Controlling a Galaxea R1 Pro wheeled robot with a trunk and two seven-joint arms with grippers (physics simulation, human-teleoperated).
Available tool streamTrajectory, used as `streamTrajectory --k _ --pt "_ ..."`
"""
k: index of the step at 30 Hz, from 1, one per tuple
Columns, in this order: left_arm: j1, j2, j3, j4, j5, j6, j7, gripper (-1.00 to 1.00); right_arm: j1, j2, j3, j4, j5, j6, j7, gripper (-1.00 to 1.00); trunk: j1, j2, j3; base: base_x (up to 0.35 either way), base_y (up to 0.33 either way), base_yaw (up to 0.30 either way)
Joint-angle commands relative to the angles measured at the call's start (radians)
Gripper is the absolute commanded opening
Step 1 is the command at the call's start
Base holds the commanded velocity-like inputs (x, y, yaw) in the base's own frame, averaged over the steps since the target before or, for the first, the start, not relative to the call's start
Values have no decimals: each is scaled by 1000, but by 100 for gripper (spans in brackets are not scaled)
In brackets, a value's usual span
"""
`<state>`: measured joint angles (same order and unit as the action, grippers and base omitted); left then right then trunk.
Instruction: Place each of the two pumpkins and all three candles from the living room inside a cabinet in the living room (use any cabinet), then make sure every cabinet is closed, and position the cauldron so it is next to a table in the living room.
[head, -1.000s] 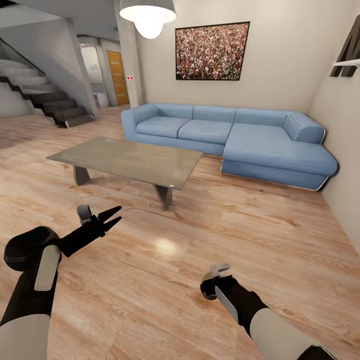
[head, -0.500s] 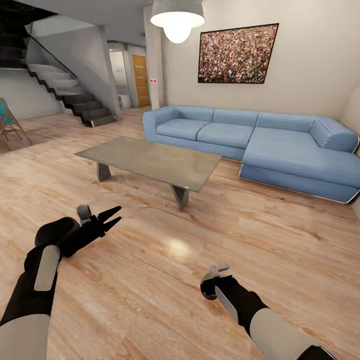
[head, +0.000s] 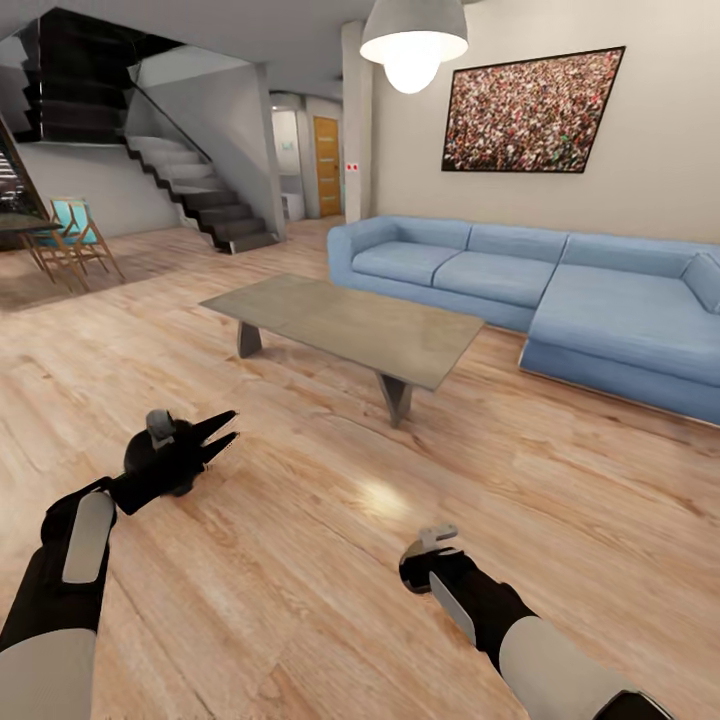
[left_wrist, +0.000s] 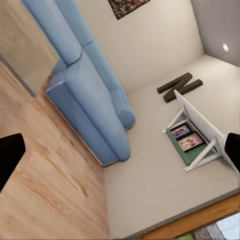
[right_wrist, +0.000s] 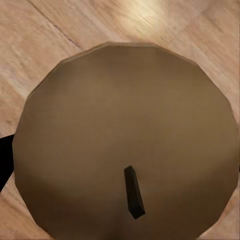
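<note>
While the left claw (head: 218, 437) hangs over the floor (head: 300, 600) with its two dark fingers spread wide and nothing between them, the right claw (head: 424, 566) is held lower and nearer the robot, pinching a candle (right_wrist: 125, 145). In the right wrist view the candle's flat brown top is seen from straight above, its short dark wick off centre, one black finger (right_wrist: 3, 161) against its rim and bare floorboards beyond it. The other finger is hidden.

In the left wrist view the left fingertips (left_wrist: 9, 156) sit at opposite edges of the frame, far apart, with the sofa (left_wrist: 85, 100), a wall and a white shelf (left_wrist: 202, 122) bearing framed pictures between them.

Ahead of both arms stands the table (head: 350, 325), its grey top bare, on slanted legs. The sofa, blue and L-shaped, lies just behind the table's far edge and runs along its right end. A lamp (head: 413, 40) hangs above, and a large picture (head: 530, 110) is on the wall over the sofa. Stairs (head: 190, 190) rise at the far left, with chairs (head: 70, 235) near them.
</note>
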<state>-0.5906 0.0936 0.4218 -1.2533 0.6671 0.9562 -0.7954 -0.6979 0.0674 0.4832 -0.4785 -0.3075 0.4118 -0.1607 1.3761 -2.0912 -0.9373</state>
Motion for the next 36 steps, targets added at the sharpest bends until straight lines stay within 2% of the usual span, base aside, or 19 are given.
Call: streamTrajectory --k 1,36 --pt "0 0 7 0 0 0 0 100 0 0 0 0 -1 -3 0 -100 0 0 1 0 0 262" --pt "0 -1 14 2 0 1 1 100 0 0 2 1 -1 -5 -2 -100 0 0 23 0 0 267"
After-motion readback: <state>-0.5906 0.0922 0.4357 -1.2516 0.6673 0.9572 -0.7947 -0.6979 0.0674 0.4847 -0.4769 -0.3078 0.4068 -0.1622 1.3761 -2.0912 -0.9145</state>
